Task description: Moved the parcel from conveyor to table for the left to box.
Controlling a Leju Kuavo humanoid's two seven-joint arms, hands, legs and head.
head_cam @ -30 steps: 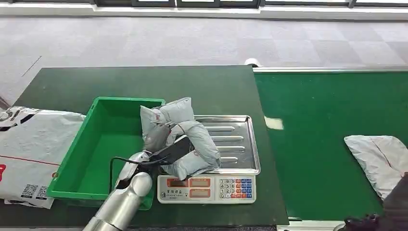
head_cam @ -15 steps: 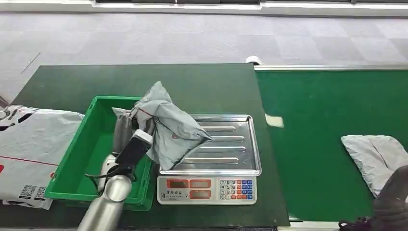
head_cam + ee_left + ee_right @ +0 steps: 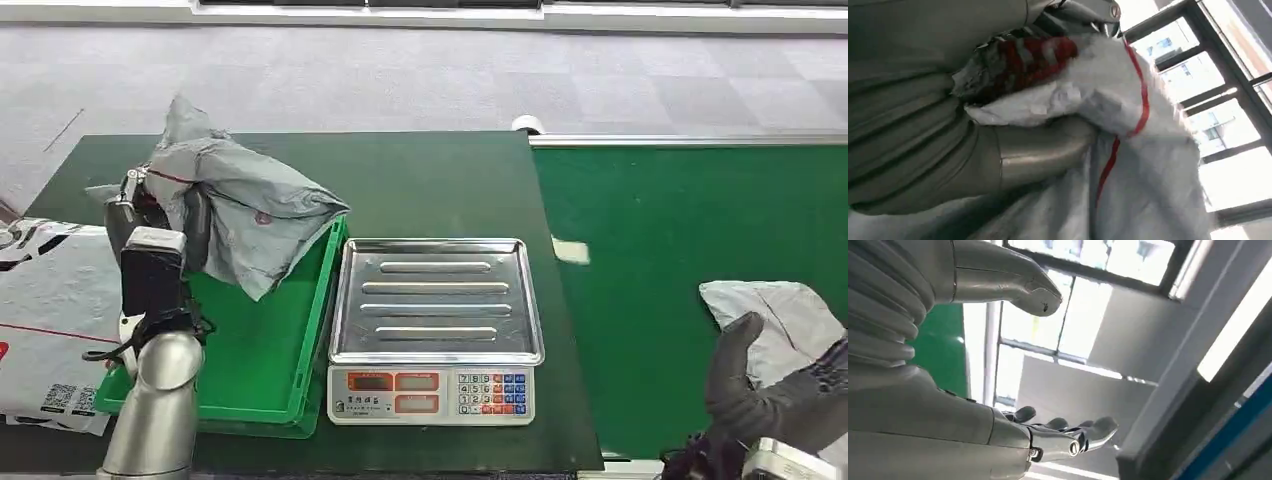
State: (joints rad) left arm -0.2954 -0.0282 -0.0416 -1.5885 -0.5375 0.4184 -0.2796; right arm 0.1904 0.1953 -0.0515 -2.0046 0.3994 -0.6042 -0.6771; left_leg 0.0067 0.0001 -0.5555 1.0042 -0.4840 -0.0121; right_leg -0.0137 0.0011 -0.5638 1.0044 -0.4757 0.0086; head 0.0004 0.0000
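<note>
Left hand (image 3: 150, 225): fingers opening around a crumpled grey parcel (image 3: 245, 205), which is lifted clear of the surfaces and hangs above the far left part of the green crate (image 3: 262, 345); in the left wrist view the thick grey thumb (image 3: 1043, 147) lies against the grey plastic of the parcel (image 3: 1148, 180), whose red stripe and red-printed label lie beside the thumb. Right hand (image 3: 775, 385): fingers spread apart and holding nothing, raised at the near right corner of the head view; in the right wrist view the grey fingers (image 3: 1068, 432) extend loosely, well apart from the thumb. A second grey parcel (image 3: 770, 310) lies flat on the green conveyor belt (image 3: 660, 240), just beyond the right hand; whether the hand touches it cannot be told. The crate sits on the dark green table (image 3: 420, 185), touching the left side of a weighing scale (image 3: 435, 390) whose steel tray (image 3: 440, 300) carries no load. A large white printed mailer bag (image 3: 50, 300) lies at the table's left edge, beside the crate.
</note>
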